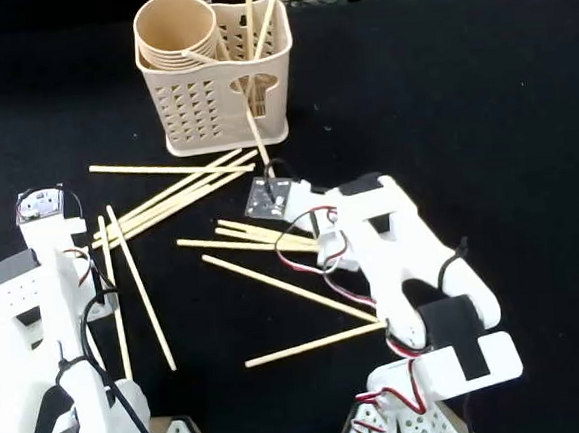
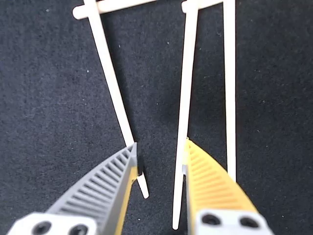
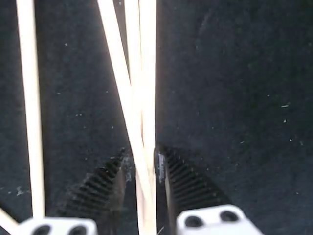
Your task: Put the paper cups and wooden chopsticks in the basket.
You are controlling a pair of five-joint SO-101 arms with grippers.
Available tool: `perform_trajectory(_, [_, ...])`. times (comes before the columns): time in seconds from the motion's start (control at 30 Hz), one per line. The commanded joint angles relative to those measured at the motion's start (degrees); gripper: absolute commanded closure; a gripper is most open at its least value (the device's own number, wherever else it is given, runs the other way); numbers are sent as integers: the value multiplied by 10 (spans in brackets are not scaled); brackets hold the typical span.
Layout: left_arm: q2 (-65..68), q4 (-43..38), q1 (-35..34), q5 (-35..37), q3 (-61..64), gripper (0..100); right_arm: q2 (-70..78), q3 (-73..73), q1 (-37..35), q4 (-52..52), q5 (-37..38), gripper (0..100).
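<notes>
At 8 o'clock on the black table (image 1: 482, 111), left gripper (image 2: 159, 147) low over the cloth, fingers narrowly apart and gripping nothing, one chopstick (image 2: 185, 112) lying in the gap against the orange finger, with loose chopsticks (image 1: 168, 201) fanned across the middle from 9 toward 5 o'clock. At 12 o'clock, basket (image 1: 212, 117) standing upright, a nested stack of paper cups (image 1: 175, 35) filling its 9 o'clock half and upright chopsticks (image 1: 266, 23) leaning in its 3 o'clock half. Near centre, at 5 o'clock from the basket, right gripper (image 3: 143, 159) closed narrow on a chopstick bundle (image 3: 142, 73) down at the table.
</notes>
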Motion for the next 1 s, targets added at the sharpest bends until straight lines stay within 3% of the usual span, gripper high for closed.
perform_trajectory(0.0, [-15, -5, 7, -1, -7, 838, 4, -22, -18, -1, -4, 940])
perform_trajectory(0.27, [-15, -5, 7, -1, -7, 838, 3, -24, -55, 1, -22, 729])
perform_trajectory(0.57, [-15, -5, 7, -1, -7, 838, 8, -65, -82, -3, -53, 755])
perform_trajectory(0.73, [-15, -5, 7, -1, -7, 838, 87, -118, -81, 5, -65, 755])
perform_trajectory(0.87, [-15, -4, 6, -1, -7, 838, 138, -190, -81, 98, -62, 760])
perform_trajectory(0.97, [-15, -5, 6, -1, -7, 838, 151, -196, -84, 110, -62, 868])
